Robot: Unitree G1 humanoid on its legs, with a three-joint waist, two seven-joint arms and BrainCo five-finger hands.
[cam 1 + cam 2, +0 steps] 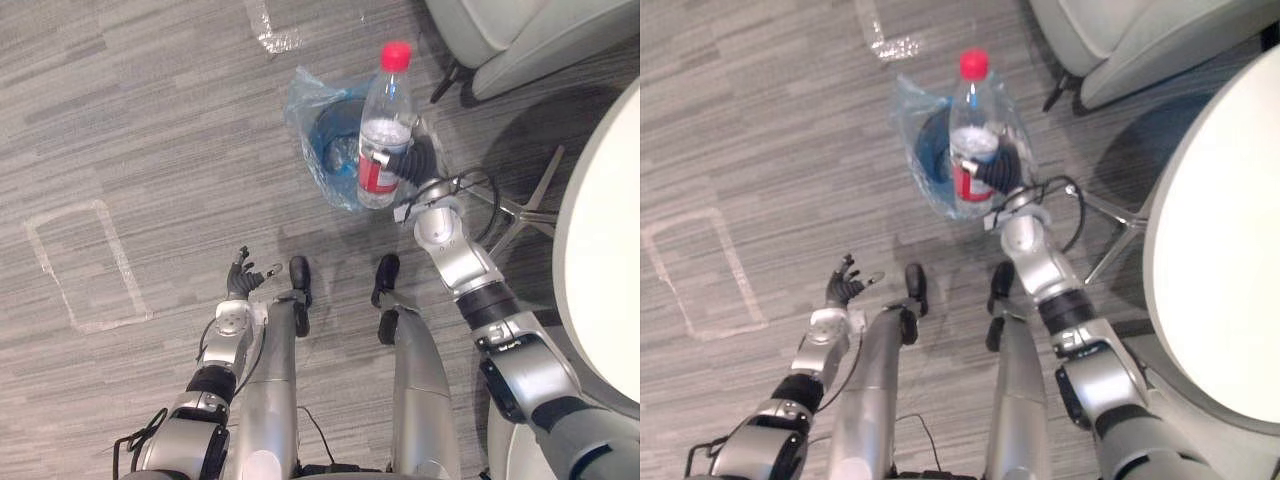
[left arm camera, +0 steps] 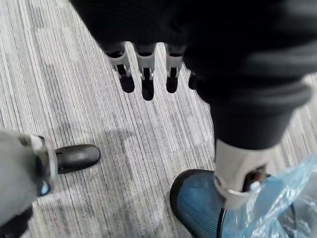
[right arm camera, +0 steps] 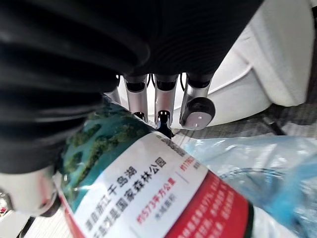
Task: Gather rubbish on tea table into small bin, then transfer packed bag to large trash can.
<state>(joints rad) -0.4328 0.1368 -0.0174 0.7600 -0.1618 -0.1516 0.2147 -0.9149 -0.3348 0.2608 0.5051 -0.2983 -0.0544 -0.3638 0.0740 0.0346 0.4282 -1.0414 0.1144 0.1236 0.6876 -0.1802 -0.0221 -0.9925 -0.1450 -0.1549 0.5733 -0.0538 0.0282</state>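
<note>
The left hand (image 1: pixel 238 275) is held low over the floor, fingers loosely spread, nothing grasped. Further out, one red-capped water bottle (image 1: pixel 385 120) is clasped upright by the curled fingers of the right hand (image 1: pixel 415 165) above the one small bin (image 1: pixel 330 135), lined with one blue plastic bag (image 1: pixel 305 100), beside the table (image 1: pixel 600 250). Gathering is judged unfinished: the bottle is not yet dropped, and the bag's transfer remains.

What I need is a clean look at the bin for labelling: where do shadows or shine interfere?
Left eye view: a shadow covers the floor between chair and table, clear of the bin; the bag shines faintly. Right wrist view: the bottle in the right hand blocks much of the bin.
</note>
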